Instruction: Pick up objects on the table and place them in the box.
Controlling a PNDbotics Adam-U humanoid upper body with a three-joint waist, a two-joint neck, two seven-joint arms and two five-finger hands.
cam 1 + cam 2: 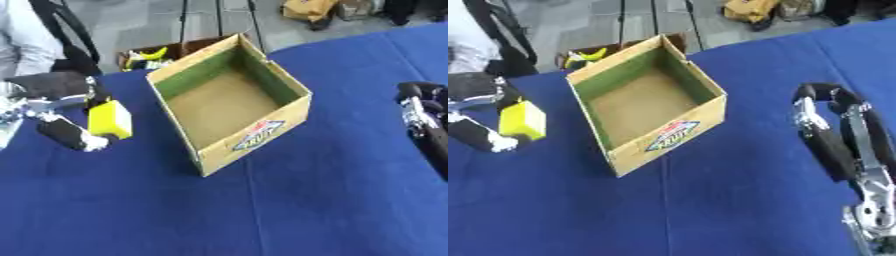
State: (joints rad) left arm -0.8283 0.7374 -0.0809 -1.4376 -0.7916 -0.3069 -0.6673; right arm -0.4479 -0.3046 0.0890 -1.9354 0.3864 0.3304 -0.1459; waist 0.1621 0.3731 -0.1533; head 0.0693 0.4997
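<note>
Left of the box, our left robot hand clamps a yellow block above the blue surface, lifted to clear the wall. Right of the box, our right robot hand waits, fingers curled, empty.

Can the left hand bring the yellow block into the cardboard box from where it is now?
Probably yes. The left hand holds the yellow block just left of the box, whose top is open and which looks empty; nothing lies between them.
</note>
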